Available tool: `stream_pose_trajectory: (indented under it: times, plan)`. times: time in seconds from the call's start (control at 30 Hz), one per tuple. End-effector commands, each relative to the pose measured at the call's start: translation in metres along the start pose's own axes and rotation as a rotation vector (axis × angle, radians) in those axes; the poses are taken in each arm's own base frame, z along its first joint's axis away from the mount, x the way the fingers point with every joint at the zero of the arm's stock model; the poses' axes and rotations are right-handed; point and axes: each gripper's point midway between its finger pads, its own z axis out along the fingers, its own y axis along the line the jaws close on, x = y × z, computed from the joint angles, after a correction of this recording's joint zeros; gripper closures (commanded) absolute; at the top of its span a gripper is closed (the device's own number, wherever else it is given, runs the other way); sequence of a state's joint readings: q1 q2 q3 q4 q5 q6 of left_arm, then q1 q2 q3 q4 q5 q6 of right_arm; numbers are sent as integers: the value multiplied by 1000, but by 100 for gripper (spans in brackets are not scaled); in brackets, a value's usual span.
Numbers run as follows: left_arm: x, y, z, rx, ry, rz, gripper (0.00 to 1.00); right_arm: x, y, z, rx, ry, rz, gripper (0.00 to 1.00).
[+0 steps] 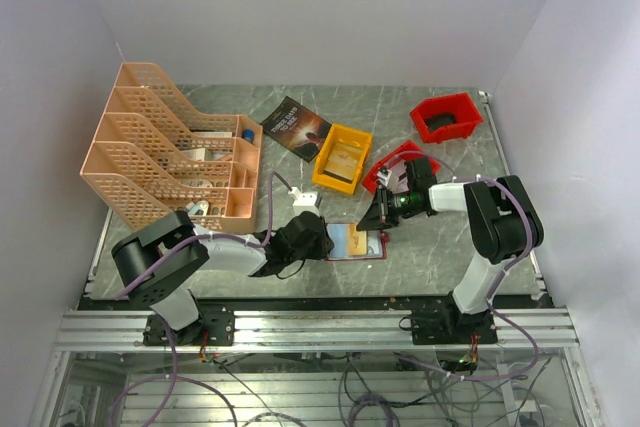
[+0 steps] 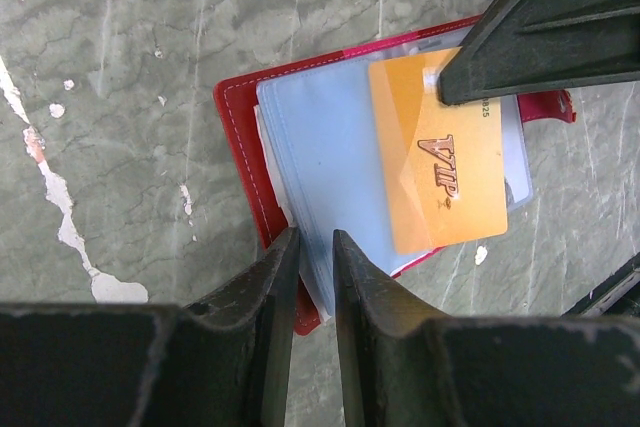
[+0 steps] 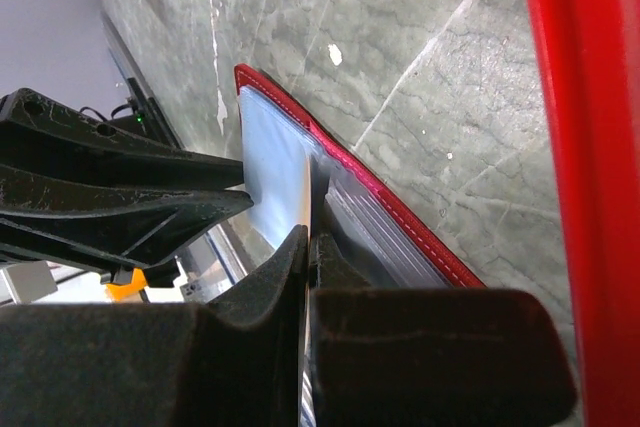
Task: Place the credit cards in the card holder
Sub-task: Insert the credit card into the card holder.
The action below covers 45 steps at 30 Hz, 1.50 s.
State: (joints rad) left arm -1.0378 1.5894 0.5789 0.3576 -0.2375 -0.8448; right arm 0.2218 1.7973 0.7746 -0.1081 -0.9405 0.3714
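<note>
The dark red card holder [image 2: 240, 137] lies open on the marbled grey table [image 1: 440, 247], near the front edge between my two arms. My left gripper [image 2: 315, 242], jaws narrowed to a slit, pinches the edge of its clear pockets. My right gripper [image 3: 308, 239], fully closed, grips an orange VIP card [image 2: 450, 167] lying across those pockets.

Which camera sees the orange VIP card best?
The left wrist view: the orange VIP card shows its face, lettering readable. From above it is a tiny patch; the right wrist view catches only its edge, in the right claw.
</note>
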Motion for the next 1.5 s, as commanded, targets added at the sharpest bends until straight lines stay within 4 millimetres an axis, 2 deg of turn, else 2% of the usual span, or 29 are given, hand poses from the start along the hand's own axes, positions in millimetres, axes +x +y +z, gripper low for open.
stream_pose_trajectory:
  times: [0.0,0.4,0.63,0.73,0.93,1.47]
  plan:
    - [-6,-9,-2,23,-11,5,68,-7,3,-4,-4,-42,-35,100]
    - [-3,-10,0,31,0,0,68,-1,3,2,-35,-42,-23,100]
    - [4,5,5,-60,37,19,72,2,9,4,-84,-35,4,100]
    - [9,11,5,-89,58,28,78,2,12,4,-101,-37,9,100]
    - [15,14,6,-96,79,34,79,4,10,5,-104,-32,25,100]
    - [-2,-9,0,-18,48,34,73,6,2,13,-64,-11,20,99]
